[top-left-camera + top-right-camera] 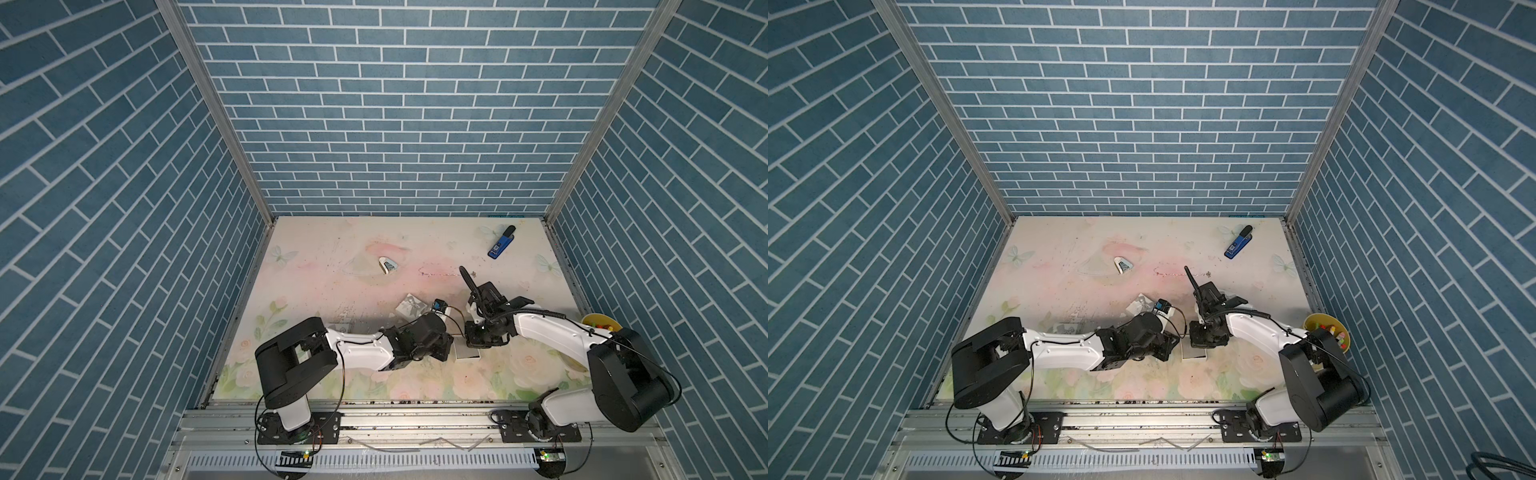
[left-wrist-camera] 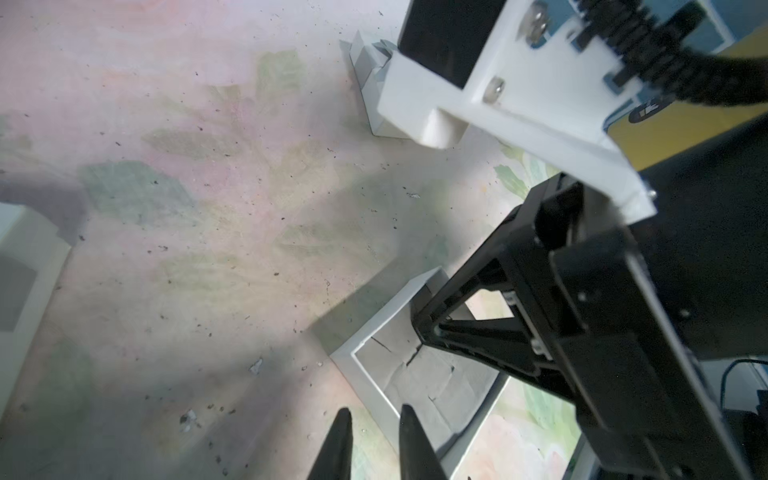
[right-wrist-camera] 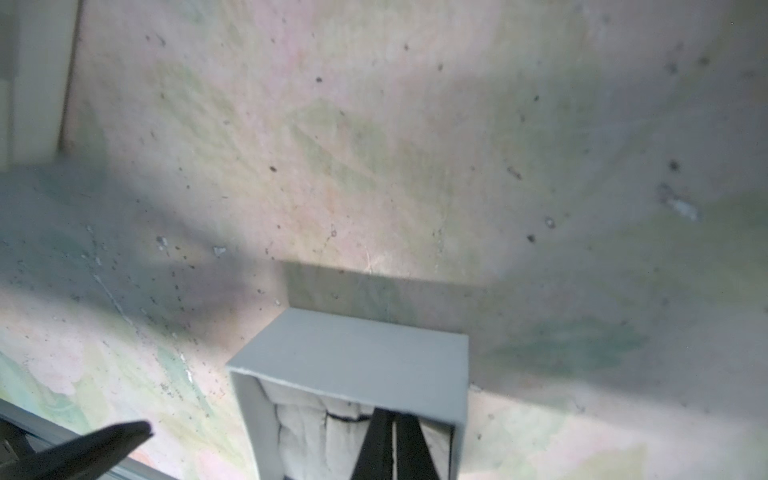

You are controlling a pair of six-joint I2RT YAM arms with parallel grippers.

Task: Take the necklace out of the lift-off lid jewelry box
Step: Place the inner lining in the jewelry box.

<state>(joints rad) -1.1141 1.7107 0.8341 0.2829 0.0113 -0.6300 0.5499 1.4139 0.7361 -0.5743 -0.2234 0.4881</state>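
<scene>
1. In both top views, blue brick-patterned walls (image 1: 395, 104) enclose a speckled, pink floral mat (image 1: 332, 257). The open jewelry box (image 1: 467, 353) stands near the mat's front edge.
2. From the left wrist, our left gripper (image 2: 374, 411) hangs slightly parted, holding nothing, at the box's rim.
3. From the right wrist, our right gripper (image 3: 391, 415) is clenched inside the box's white lining (image 3: 299, 432); we cannot make out the necklace.

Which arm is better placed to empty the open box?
Right. Its gripper is down inside the box with jaws shut over the white lining, while the left gripper sits outside its rim.
</scene>
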